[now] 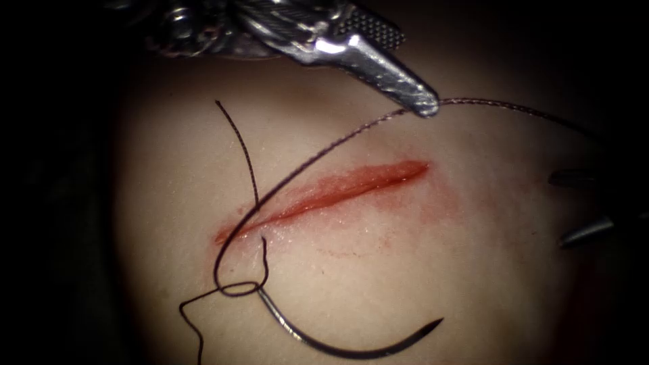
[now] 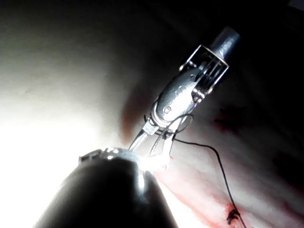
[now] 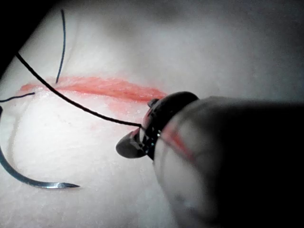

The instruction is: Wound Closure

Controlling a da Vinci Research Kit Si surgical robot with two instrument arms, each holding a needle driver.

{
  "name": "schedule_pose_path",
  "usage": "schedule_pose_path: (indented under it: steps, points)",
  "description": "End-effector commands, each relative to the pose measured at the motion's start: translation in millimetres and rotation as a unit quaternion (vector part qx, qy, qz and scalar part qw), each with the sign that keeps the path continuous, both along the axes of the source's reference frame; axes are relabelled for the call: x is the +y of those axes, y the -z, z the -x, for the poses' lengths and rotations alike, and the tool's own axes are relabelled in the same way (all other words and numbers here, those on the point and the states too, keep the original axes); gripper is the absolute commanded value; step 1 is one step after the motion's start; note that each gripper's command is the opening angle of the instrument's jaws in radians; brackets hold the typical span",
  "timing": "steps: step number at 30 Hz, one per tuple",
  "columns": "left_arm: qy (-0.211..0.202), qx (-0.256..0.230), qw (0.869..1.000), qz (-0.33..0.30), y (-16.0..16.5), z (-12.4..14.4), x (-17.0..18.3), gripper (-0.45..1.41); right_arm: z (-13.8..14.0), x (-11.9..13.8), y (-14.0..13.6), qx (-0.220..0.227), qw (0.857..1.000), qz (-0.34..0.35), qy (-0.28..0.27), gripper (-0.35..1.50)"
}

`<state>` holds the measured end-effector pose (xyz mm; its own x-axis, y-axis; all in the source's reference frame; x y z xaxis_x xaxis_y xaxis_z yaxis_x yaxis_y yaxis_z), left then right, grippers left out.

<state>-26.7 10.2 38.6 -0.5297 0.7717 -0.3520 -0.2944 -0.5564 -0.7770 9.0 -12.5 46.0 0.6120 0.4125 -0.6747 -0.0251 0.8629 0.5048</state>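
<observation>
We note a surgical training lab setup — bench practice, not an operating room. The working surface is a pale slab of tissue with a single straight cut ringed by red fluid, lit by a narrow pool of light that falls off to black on every side. A curved needle lies loose on the slab with dark braided thread trailing across the cut. Two slim metal wristed tools reach in — the left tool from above, the right tool at the right edge — robotic instruments rather than hands.
</observation>
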Motion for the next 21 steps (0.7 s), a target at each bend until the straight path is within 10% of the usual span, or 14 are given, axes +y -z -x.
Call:
schedule_pose_path:
  steps: [1,15,21]
  points:
    - [0.001,0.0,1.0,-0.002,-0.4,0.4,0.2,0.74,-0.9,0.1,-0.3,0.001,1.0,0.001,0.0,1.23]
    - [-0.036,0.031,0.999,-0.024,-1.4,-0.3,-1.8,0.66,-0.9,0.1,-0.3,0.001,1.0,0.001,0.0,1.23]
    - [-0.049,0.032,0.997,-0.05,-2.2,-0.2,-2.9,0.12,-0.8,0.0,-0.3,0.001,1.0,0.001,0.001,1.23]
